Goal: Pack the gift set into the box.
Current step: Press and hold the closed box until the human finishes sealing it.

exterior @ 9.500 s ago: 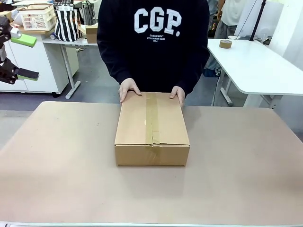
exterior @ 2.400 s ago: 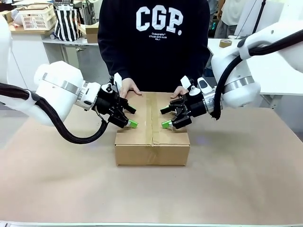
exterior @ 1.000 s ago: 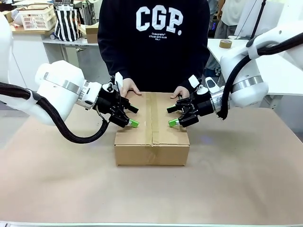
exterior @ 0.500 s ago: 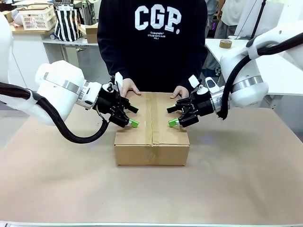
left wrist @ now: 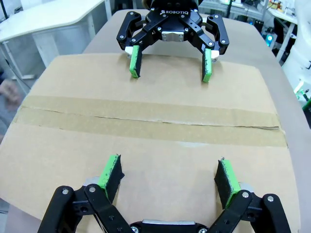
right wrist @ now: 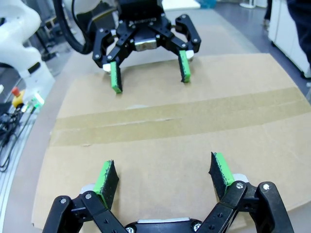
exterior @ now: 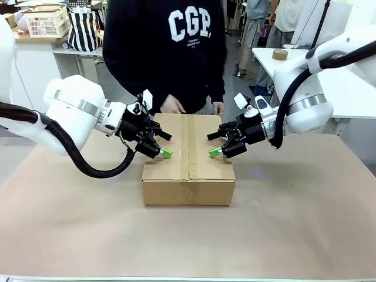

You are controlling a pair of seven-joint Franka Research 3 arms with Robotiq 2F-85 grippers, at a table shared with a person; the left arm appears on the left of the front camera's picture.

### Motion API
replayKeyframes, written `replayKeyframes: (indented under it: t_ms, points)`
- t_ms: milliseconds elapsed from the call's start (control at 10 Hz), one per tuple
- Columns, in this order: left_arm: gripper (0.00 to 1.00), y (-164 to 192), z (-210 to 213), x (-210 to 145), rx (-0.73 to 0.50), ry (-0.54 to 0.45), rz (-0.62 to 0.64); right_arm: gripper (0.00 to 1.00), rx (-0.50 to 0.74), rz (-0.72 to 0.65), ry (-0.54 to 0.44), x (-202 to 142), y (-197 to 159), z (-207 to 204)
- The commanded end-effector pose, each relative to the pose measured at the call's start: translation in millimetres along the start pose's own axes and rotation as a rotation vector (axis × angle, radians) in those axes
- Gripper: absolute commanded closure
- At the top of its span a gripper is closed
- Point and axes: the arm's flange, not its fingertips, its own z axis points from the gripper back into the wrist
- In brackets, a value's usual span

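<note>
Front view puts the box (exterior: 188, 187) before us at the middle of the table (exterior: 70, 223). It is closed, with a strip of tape (exterior: 188, 141) running along its centre seam. Our left gripper (exterior: 165, 144) hangs just over the box's left half and our right gripper (exterior: 211, 144) just over its right half, tips facing each other across the tape. Both have their fingers spread wide and hold nothing. In the wrist views we see each pair of green pads (left wrist: 111, 171) poised above bare cardboard; we cannot tell whether they touch it. The person's hands (exterior: 172, 105) are at the box's far edge.
</note>
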Motion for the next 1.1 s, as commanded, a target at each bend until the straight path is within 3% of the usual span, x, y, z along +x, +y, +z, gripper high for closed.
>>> replayKeyframes:
  t_ms: [0,1000]
  points:
    - [0.0,-0.7,-0.9,-2.1,-0.003,0.004,-0.002,0.0,-0.003,-0.005,0.011,-3.4,0.7,-1.8]
    - [0.0,-0.7,-0.9,-2.1,-0.003,0.004,-0.002,0.0,-0.003,-0.005,0.011,-3.4,0.7,-1.8]
